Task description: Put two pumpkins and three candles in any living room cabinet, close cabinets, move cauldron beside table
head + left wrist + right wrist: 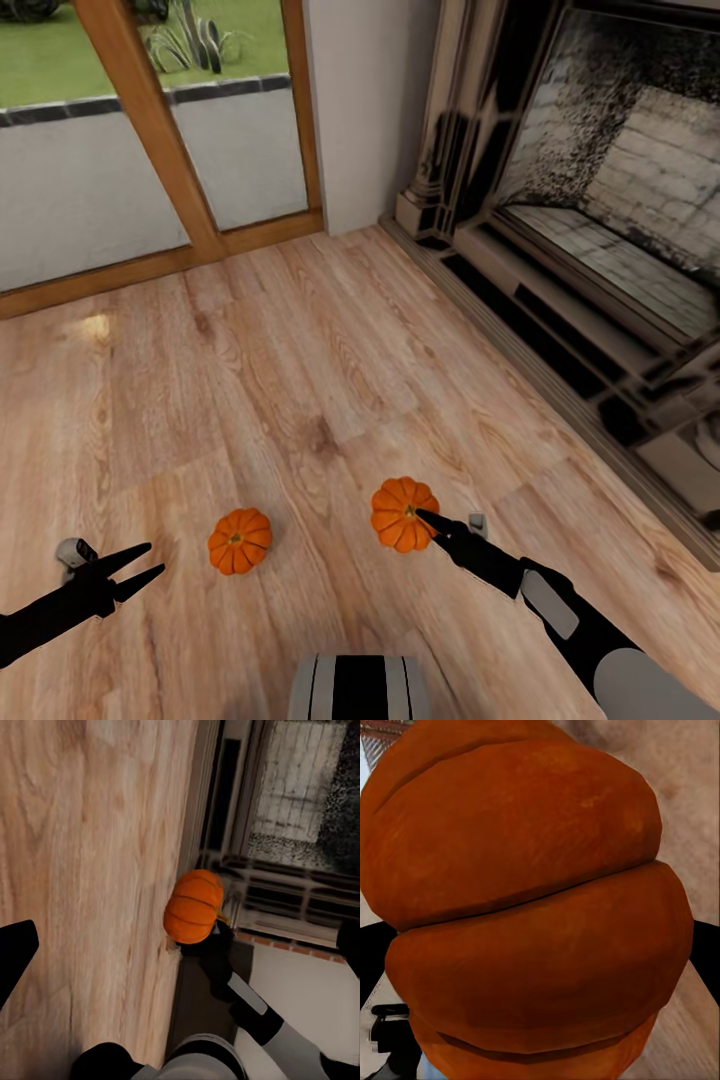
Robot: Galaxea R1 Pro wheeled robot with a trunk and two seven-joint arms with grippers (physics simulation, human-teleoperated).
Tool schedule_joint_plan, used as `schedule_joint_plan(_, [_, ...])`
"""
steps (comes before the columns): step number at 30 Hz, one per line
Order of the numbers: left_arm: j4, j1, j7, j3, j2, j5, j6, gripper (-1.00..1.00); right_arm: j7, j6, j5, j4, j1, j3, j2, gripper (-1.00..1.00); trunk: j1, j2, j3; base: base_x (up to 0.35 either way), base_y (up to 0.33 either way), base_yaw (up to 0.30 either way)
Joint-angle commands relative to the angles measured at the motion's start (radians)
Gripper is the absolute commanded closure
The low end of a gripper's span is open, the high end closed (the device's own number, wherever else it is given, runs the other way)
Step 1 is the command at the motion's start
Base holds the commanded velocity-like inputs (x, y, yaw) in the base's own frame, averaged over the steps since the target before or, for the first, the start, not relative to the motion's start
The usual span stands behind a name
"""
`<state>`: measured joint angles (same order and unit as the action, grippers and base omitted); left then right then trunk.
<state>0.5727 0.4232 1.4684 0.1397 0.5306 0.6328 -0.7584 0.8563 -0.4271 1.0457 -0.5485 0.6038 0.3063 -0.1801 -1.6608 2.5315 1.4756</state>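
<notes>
Head view: right gripper (432, 524) at the right pumpkin (400, 512), holding it; left gripper (140, 566) released; the right pumpkin is already lifted.

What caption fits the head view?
Right gripper at one pumpkin, second pumpkin beside the open left gripper.

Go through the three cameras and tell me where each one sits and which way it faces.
Head: high on the robot, looking down at the floor, both arms and two pumpkins.
Left wrist: on the left arm, looking across the floor at the right pumpkin, the right arm beside it.
Right wrist: on the right arm, tight against that pumpkin.
Shared: all three show the right pumpkin.
</notes>
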Motion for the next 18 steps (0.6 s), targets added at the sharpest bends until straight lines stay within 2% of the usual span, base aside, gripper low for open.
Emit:
schedule_joint_plan(1, [-0.006, 0.0, 0.002, 0.0, 0.0, 0.001, -0.01, -1.0, 0.001, -0.006, 0.009, -0.006, 0.001, 0.005, -0.002, 1.0, 0.0, 0.0, 0.001, 0.259, -0.004, 0.0])
schedule_joint_plan(5, [-0.034, 0.0, -0.036, 0.0, 0.0, 0.002, -0.01, -1.0, 0.012, -0.014, 0.007, -0.046, 0.001, 0.019, -0.003, 1.0, 0.0, 0.0, 0.001, 0.259, -0.001, 0.0])
schedule_joint_plan(8, [-0.034, 0.0, -0.064, 0.002, -0.001, 0.003, 0.003, -1.0, 0.041, -0.018, 0.007, -0.071, 0.001, 0.058, -0.004, 1.0, 0.0, 0.0, 0.001, 0.074, 0.0, 0.0])
schedule_joint_plan(10, [-0.034, 0.0, -0.078, 0.002, -0.001, 0.004, 0.026, -1.0, 0.05, -0.033, 0.008, -0.124, 0.001, 0.089, -0.004, 1.0, 0.0, 0.0, 0.001, 0.02, 0.0, 0.0])
schedule_joint_plan(14, [-0.034, 0.0, -0.141, 0.002, -0.002, 0.005, 0.037, -1.0, 0.054, -0.081, 0.008, -0.154, 0.001, 0.104, -0.004, 1.0, 0.0, 0.0, 0.001, 0.005, 0.0, 0.0])
schedule_joint_plan(18, [-0.034, 0.002, -0.254, 0.008, -0.015, 0.008, 0.039, -1.0, 0.055, -0.092, 0.008, -0.159, 0.001, 0.106, -0.004, 1.0, 0.0, 0.0, 0.001, 0.001, 0.0, 0.0])
